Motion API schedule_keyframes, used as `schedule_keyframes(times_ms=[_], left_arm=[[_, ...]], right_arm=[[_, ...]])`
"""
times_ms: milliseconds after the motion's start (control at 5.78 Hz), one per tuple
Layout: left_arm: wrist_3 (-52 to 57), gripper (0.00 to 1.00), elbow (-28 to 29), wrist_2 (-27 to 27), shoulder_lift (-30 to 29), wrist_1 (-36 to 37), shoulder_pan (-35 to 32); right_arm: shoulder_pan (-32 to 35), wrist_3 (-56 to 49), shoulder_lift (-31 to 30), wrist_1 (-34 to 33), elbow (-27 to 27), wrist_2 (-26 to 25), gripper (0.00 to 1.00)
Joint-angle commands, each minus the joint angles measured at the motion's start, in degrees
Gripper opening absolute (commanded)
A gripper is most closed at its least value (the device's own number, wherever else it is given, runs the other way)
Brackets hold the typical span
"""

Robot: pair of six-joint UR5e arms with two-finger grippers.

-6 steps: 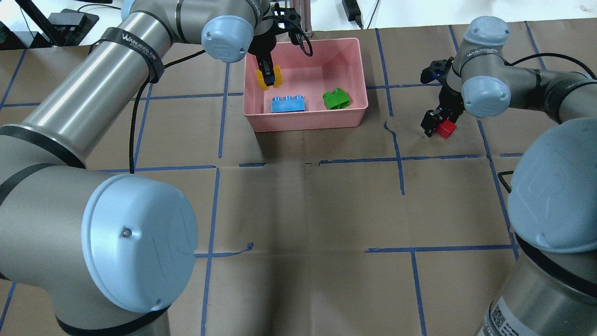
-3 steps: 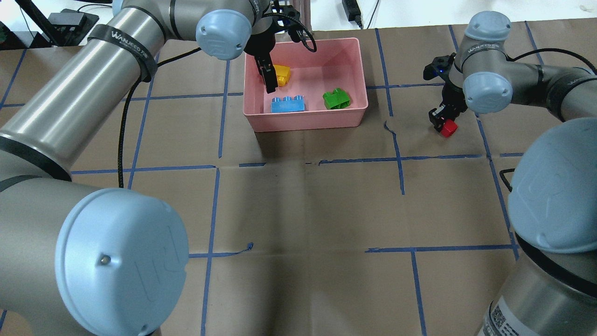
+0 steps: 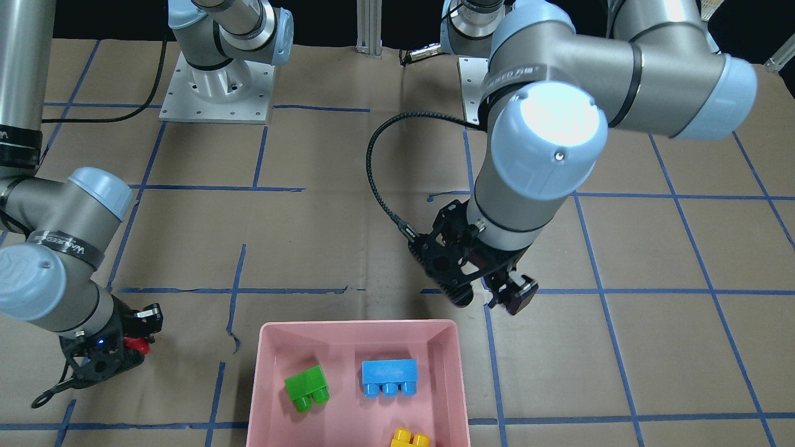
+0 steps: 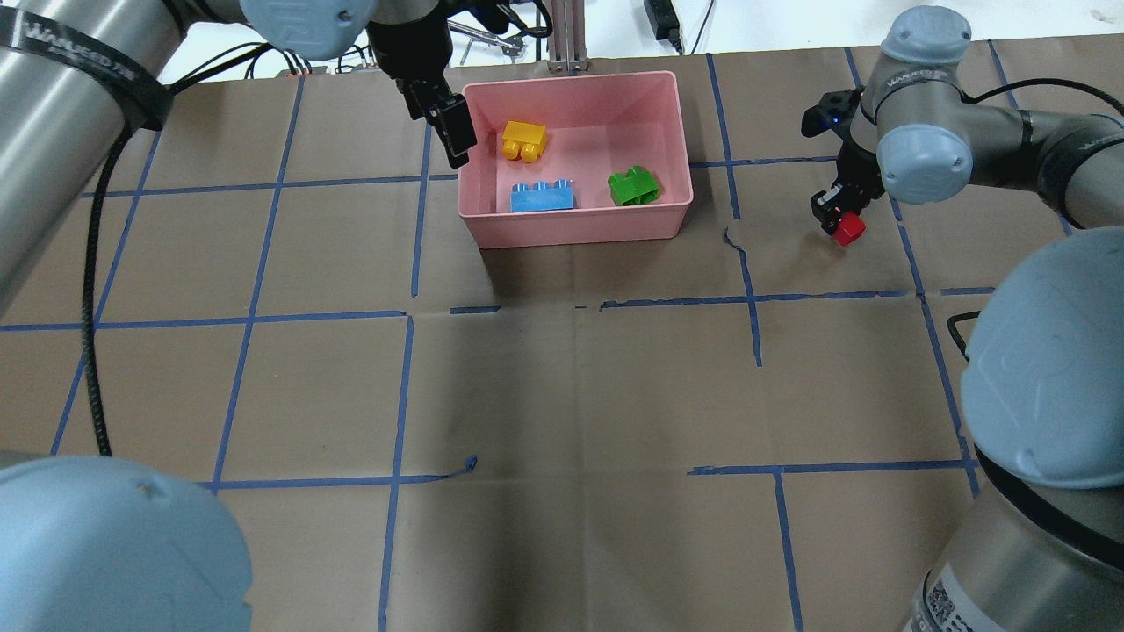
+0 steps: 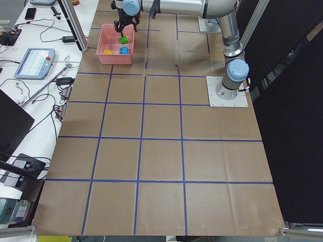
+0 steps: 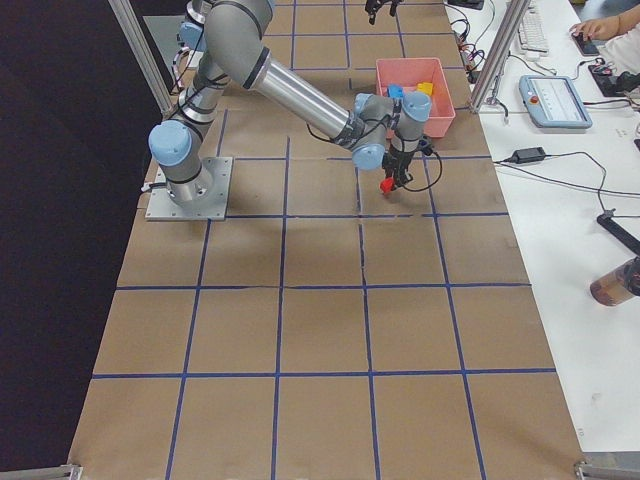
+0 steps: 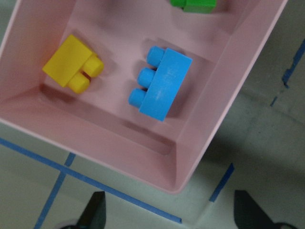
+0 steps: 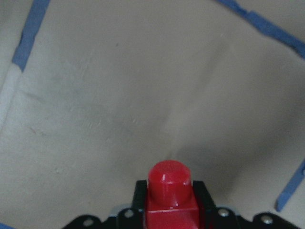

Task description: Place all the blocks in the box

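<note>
Upper middle of the overhead view: the pink box (image 4: 580, 230) holds 3 blocks, yellow (image 4: 524, 140), blue (image 4: 542, 197) and green (image 4: 634, 186). The left claw (image 3: 490, 297) hangs apart just outside it. At right, the right claw (image 4: 839, 219) is clamped on the red block (image 4: 849, 231).

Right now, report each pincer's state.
Left pincer: open, empty.
Right pincer: shut on the red brick.
</note>
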Motion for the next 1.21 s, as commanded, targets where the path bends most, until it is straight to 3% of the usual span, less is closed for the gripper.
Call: schedule_keyframes(times_ms=[0, 173, 346, 865, 1038], left_arm=[[-13.68, 0.98, -7.37, -0.17, 9.79, -0.03, 3.02], [-15.48, 0.98, -12.29, -0.08, 15.06, -0.64, 5.74], [-21.07, 0.98, -17.29, -0.25, 19.12, 0.49, 6.81], [-40.30, 0.99, -17.95, -0.16, 21.61, 0.76, 7.44], [-40.29, 0.99, -18.57, -0.95, 21.97, 0.94, 7.44]], right_arm=[[0.62, 9.39, -1.77, 10.25, -10.08, 0.55, 0.14], [1.24, 19.01, -0.90, 21.89, -19.72, 6.39, 0.14], [3.77, 25.98, 1.37, 25.84, -25.39, 9.75, 0.14], [18.16, 48.75, 8.65, 24.22, -33.95, 10.75, 0.14], [19.08, 49.07, 13.03, 20.21, -33.88, 10.75, 0.16]])
